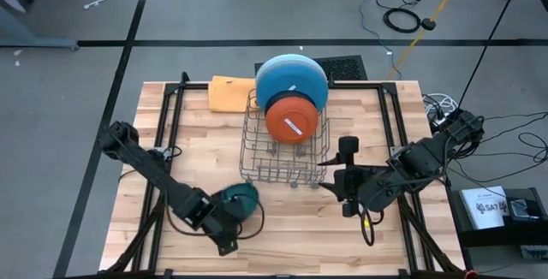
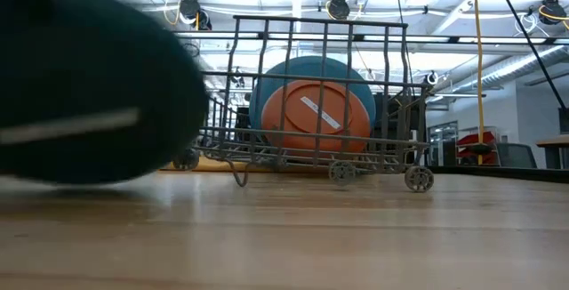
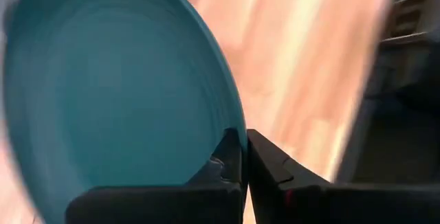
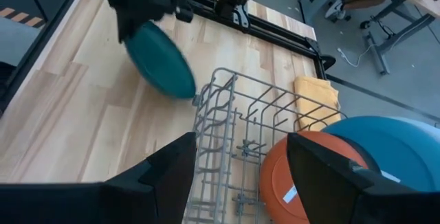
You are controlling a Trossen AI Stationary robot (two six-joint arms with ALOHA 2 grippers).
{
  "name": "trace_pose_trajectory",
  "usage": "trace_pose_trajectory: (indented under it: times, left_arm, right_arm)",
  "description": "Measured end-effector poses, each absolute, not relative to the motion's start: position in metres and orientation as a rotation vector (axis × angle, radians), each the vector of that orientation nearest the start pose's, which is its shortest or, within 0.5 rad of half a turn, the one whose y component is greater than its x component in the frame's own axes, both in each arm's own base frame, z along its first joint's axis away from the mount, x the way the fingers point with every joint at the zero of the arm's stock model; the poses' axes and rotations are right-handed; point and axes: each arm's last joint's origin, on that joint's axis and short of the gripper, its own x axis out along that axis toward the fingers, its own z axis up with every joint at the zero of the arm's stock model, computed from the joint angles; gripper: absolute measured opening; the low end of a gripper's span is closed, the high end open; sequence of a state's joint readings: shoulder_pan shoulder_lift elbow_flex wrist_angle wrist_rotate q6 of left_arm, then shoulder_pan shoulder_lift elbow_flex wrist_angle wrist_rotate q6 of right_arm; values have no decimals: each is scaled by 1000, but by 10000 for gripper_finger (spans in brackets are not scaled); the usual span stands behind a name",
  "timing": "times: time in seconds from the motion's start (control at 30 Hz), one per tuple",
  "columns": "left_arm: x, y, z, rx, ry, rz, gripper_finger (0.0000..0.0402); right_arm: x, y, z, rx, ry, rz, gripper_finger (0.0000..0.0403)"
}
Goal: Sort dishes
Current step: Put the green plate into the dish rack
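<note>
The left gripper is clenched on the rim of a small round dark teal plate, holding it tilted above the wooden worktop near the front edge, close to the near left corner of the metal wire rack. In the left wrist view its two dark fingers pinch the plate's edge with almost no gap between them, and the plate's ringed face fills most of that picture.

The right gripper hangs just beside the rack's right side with its fingers partly open and nothing between them; the right wrist view looks past them into the rack.

Several plates already stand on edge at the far end of the rack, among them a large round medium blue plate toward the back and a smaller round orange plate with a white label in front of it. The near slots of the rack look bare. A folded orange-yellow cloth lies on the worktop beside the rack's far left corner.

Judged from this, the sorting is partly done: several dishes are racked, and another is in hand but not yet slotted. No other unracked plates show in these views, so what else remains cannot be told.
</note>
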State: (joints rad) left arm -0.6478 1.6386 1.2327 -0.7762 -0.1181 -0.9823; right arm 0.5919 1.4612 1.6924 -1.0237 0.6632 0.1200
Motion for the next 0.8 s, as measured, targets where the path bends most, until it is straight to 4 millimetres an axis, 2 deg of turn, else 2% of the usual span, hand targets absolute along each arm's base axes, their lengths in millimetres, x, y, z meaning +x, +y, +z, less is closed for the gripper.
trace_pose_trajectory:
  times: [0.17, 0.37, 0.47, 0.57, 0.7, 0.8]
  left_arm:
    - [262, -212, 272, -344, 1064, 3, 2]
    - [258, -228, 303, -249, 941, -82, 1]
    - [260, -236, 321, -149, 834, -174, 1]
    - [263, -243, 337, 28, 710, -324, 1]
    - [274, -237, 352, 245, 601, -453, 1]
    - [280, -223, 360, 300, 574, -507, 1]
  right_arm:
    - [241, 143, 416, -354, 632, -99, 222]
    - [241, 143, 416, -357, 632, -97, 222]
    - [241, 143, 416, -358, 634, -88, 222]
    - [241, 143, 416, -374, 637, -77, 222]
    - [243, 145, 417, -374, 626, -11, 222]
    - [244, 150, 419, -360, 621, 136, 222]
